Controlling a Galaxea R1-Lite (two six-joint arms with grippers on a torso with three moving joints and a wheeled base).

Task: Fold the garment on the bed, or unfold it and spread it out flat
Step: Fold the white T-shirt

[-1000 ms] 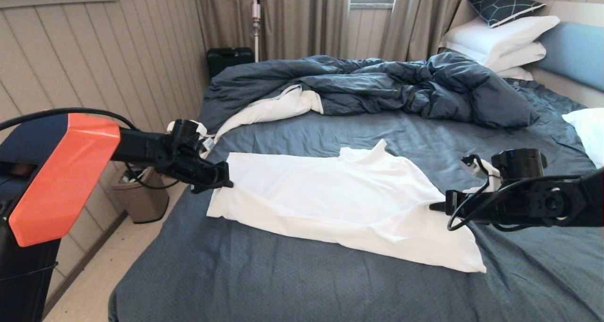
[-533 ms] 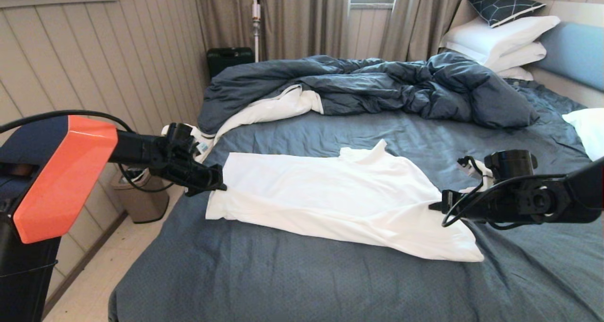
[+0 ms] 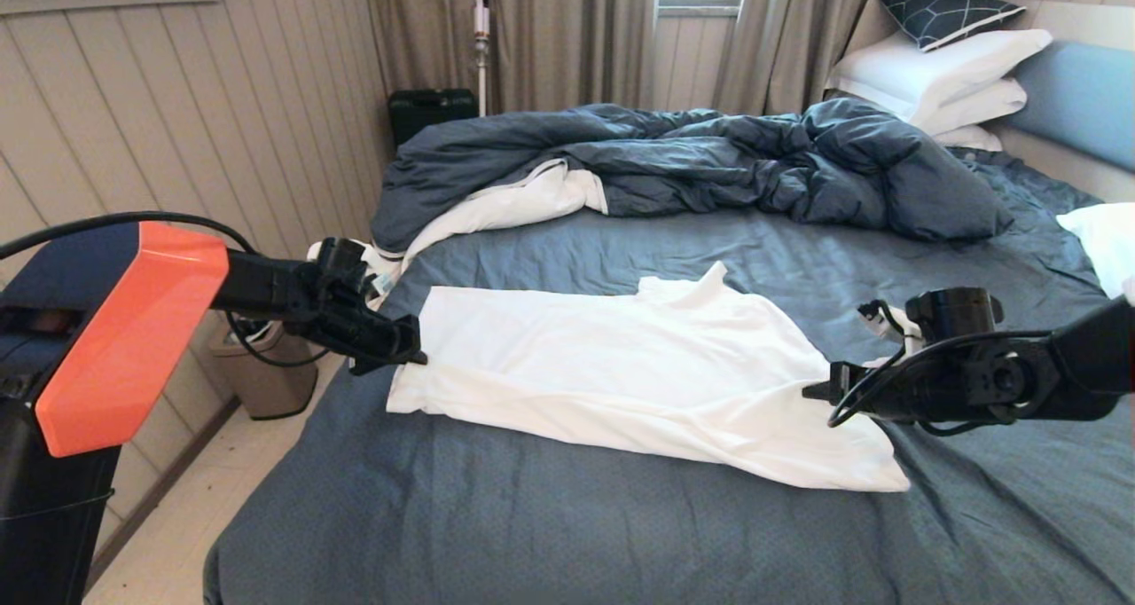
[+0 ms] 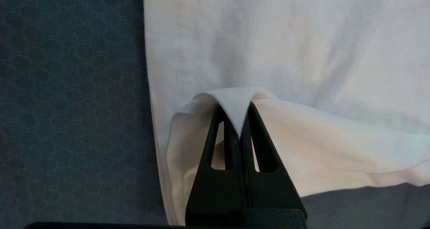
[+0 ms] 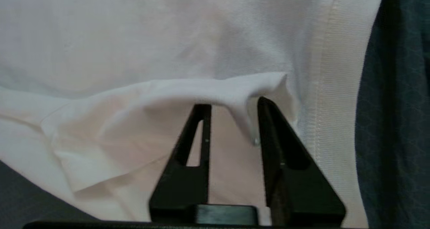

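Note:
The white garment lies spread across the middle of the bed, its small neck piece toward the duvet. My left gripper is at the shirt's left edge, shut on a pinched fold of the garment; in the left wrist view the fingertips of the left gripper meet with cloth between them. My right gripper is at the shirt's right edge. In the right wrist view the right gripper is open, and a fold of the garment drapes over its fingertips.
A rumpled dark blue duvet with white lining fills the far half of the bed. White pillows and the blue headboard are at the far right. A bin stands on the floor left of the bed.
Both grippers have shifted slightly left and the right one has sunk lower. The shirt's near right corner has drawn in a little.

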